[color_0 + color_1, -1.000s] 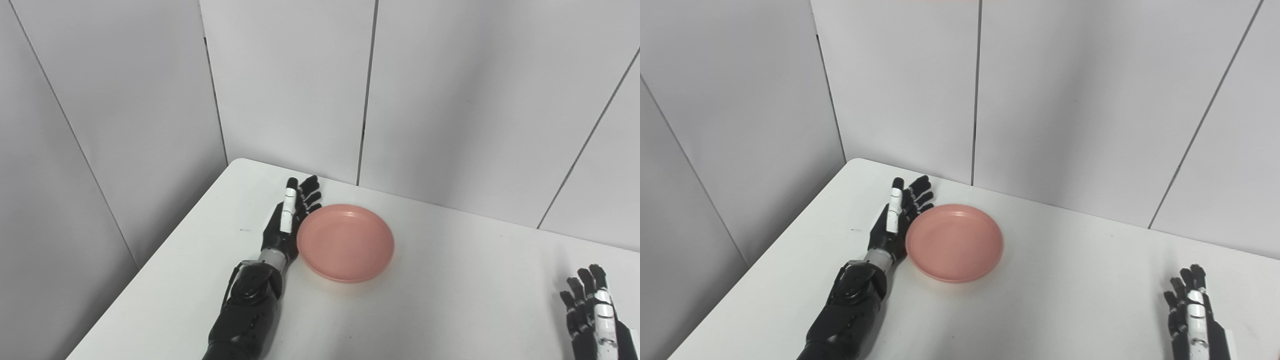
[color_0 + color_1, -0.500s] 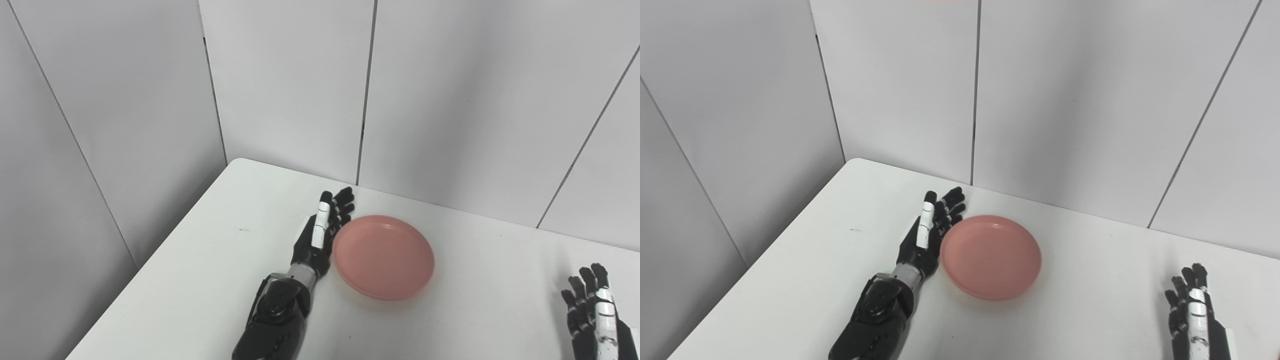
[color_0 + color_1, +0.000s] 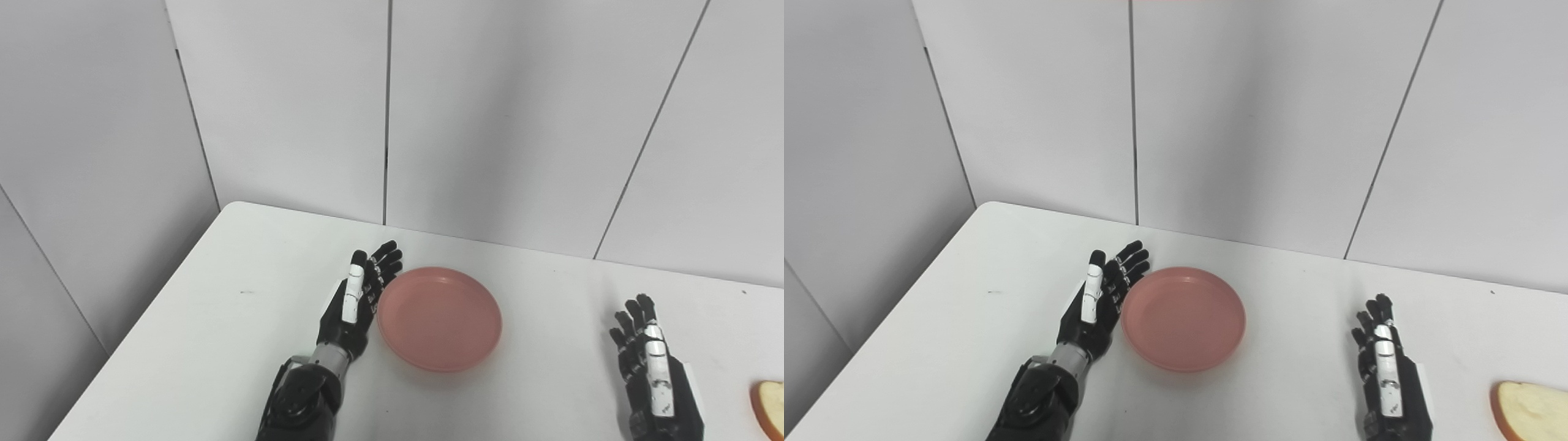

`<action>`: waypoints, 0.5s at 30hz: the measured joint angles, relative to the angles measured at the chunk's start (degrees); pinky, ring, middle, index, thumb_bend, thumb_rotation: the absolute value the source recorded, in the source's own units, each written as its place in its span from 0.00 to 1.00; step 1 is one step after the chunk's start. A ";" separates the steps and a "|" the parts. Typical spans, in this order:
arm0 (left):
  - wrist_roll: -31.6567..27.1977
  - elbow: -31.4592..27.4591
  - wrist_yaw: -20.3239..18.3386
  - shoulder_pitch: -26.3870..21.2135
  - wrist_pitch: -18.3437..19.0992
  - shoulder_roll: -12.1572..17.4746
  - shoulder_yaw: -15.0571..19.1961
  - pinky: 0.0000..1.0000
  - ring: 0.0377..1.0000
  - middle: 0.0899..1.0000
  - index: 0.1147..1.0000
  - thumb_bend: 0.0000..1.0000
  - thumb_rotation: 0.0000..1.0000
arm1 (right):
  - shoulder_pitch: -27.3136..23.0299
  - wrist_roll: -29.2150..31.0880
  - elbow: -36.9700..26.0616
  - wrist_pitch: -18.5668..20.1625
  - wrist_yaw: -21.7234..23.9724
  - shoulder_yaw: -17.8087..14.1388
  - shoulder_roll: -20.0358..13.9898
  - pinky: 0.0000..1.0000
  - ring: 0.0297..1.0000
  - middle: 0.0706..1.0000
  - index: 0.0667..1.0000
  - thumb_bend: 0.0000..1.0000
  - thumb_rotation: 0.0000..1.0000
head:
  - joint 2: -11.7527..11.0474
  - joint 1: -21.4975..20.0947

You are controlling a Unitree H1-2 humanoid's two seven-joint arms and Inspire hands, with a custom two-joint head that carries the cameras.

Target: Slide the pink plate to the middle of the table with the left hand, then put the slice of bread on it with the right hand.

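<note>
The pink plate (image 3: pixel 440 318) lies empty on the white table (image 3: pixel 202 343), near the picture's middle. My left hand (image 3: pixel 355 303) is open, fingers straight and pointing away, and stands on edge against the plate's left rim. My right hand (image 3: pixel 649 361) is open and empty near the table's front right, well apart from the plate. The slice of bread (image 3: pixel 1531 411) lies flat at the far right, to the right of my right hand and partly cut off by the picture's edge.
Grey wall panels (image 3: pixel 490 122) close the table at the back and on the left. The table's left edge (image 3: pixel 141 331) runs diagonally well to the left of my left arm.
The camera has turned right, so the bread now shows. My left hand has pushed the plate to the right across the table. My right hand has barely moved.
</note>
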 measured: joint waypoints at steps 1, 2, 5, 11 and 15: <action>-0.02 -0.57 -0.01 0.46 0.10 -0.37 -0.02 0.94 0.92 0.91 0.83 0.79 1.00 | -0.05 -0.29 -0.03 0.00 -0.08 0.18 0.31 1.00 0.99 1.00 1.00 0.72 0.83 | 0.61 -1.57; -0.12 -1.05 -0.07 0.86 0.17 -0.63 -0.02 0.94 0.93 0.92 0.84 0.79 1.00 | -0.05 -0.68 -0.13 0.00 -0.28 0.32 0.56 1.00 0.99 1.00 1.00 0.69 0.83 | 1.31 -3.33; -0.64 -2.75 -0.56 2.01 1.00 -1.15 -0.18 0.94 0.94 0.94 0.84 0.78 1.00 | -0.10 -1.58 -0.71 0.02 -1.34 0.49 1.50 1.00 0.97 0.98 0.98 0.67 0.83 | 1.67 -4.74; -1.42 -4.29 -1.64 3.29 1.74 -1.63 -0.48 0.90 0.91 0.90 0.81 0.78 1.00 | -0.17 -3.24 -3.40 0.81 -3.53 1.19 3.18 1.00 0.98 0.98 0.99 0.66 0.84 | 3.25 -8.52; -2.20 -4.58 -2.45 3.51 2.13 -1.55 -0.62 0.89 0.91 0.90 0.80 0.78 1.00 | -0.26 -4.09 -4.40 1.84 -4.28 1.89 3.80 1.00 0.98 0.98 0.99 0.65 0.84 | 3.87 -10.37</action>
